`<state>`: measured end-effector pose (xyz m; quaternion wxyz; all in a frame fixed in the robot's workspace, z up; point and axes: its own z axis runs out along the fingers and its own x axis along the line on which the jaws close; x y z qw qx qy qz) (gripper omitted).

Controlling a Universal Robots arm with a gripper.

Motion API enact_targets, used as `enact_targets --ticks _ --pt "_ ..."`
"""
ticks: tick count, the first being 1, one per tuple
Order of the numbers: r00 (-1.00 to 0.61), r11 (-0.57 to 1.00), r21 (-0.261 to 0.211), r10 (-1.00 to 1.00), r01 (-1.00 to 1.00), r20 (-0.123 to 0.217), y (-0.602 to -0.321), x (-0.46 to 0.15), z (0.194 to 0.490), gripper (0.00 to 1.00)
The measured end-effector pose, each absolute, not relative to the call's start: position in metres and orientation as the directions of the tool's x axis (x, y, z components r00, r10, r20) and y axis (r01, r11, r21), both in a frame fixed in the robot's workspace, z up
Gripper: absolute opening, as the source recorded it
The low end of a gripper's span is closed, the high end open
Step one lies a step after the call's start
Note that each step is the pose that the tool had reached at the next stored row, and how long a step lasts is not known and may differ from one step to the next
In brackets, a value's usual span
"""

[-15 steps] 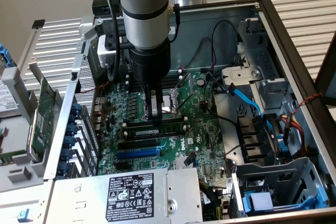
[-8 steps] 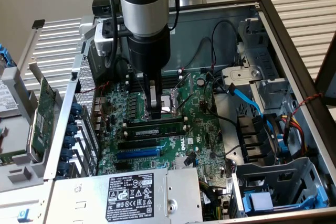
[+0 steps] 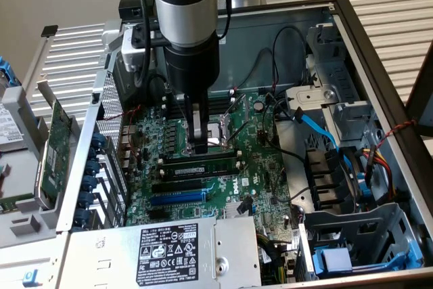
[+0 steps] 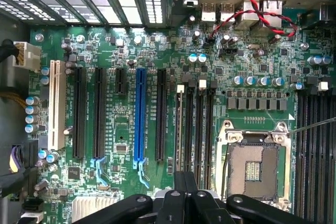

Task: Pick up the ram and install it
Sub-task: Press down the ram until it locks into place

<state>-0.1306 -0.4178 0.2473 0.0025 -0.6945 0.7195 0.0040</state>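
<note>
The ram [image 3: 203,165] is a long thin green stick with dark chips. It stands on edge in a memory slot just in front of the CPU socket [image 3: 218,137]. My gripper [image 3: 198,145] hangs straight down over the middle of the ram, fingers shut together. The tips are at or just above the ram's top edge; I cannot tell whether they touch. In the wrist view the shut gripper [image 4: 184,181] lines up with the row of black memory slots [image 4: 195,124] beside the CPU socket [image 4: 254,167].
The open case's walls surround the motherboard. A labelled power supply [image 3: 169,248] sits in front. A blue cable [image 3: 318,130] and drive cages [image 3: 352,235] are on the exterior view's right. A green expansion card [image 3: 55,147] leans outside on the left. A red-black wire [image 4: 252,9] crosses the rear ports.
</note>
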Motion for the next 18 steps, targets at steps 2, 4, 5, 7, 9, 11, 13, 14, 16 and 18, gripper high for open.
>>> enact_targets --ticks 2,4,5,7,9,11,13,14,16,18 --pt "-0.061 0.06 0.002 -0.998 -0.998 -0.008 -0.4178 -0.1306 0.2467 0.11" --pt "-0.087 0.087 0.002 -0.996 -0.996 -0.008 -0.4178 -0.1306 0.246 0.11" --pt "-0.101 0.101 0.002 -0.995 -0.995 -0.008 -0.4178 -0.1306 0.2458 0.11" --pt "-0.125 0.125 0.002 -0.992 -0.992 -0.007 -0.4178 -0.1307 0.2456 0.11" --pt "-0.149 0.149 0.002 -0.989 -0.989 -0.007 -0.4178 -0.1307 0.2454 0.11" --pt "-0.175 0.174 0.002 -0.985 -0.985 -0.007 -0.4178 -0.1307 0.2454 0.11" --pt "-0.2 0.2 0.002 -0.98 -0.98 -0.007 -0.4177 -0.1307 0.2454 0.11" --pt "-0.213 0.213 0.002 -0.977 -0.977 -0.007 -0.4178 -0.1306 0.2454 0.11" --pt "-0.239 0.239 0.002 -0.971 -0.971 -0.007 -0.4177 -0.1306 0.2453 0.11" --pt "-0.266 0.266 0.002 -0.964 -0.964 -0.007 -0.4178 -0.1306 0.2453 0.11"
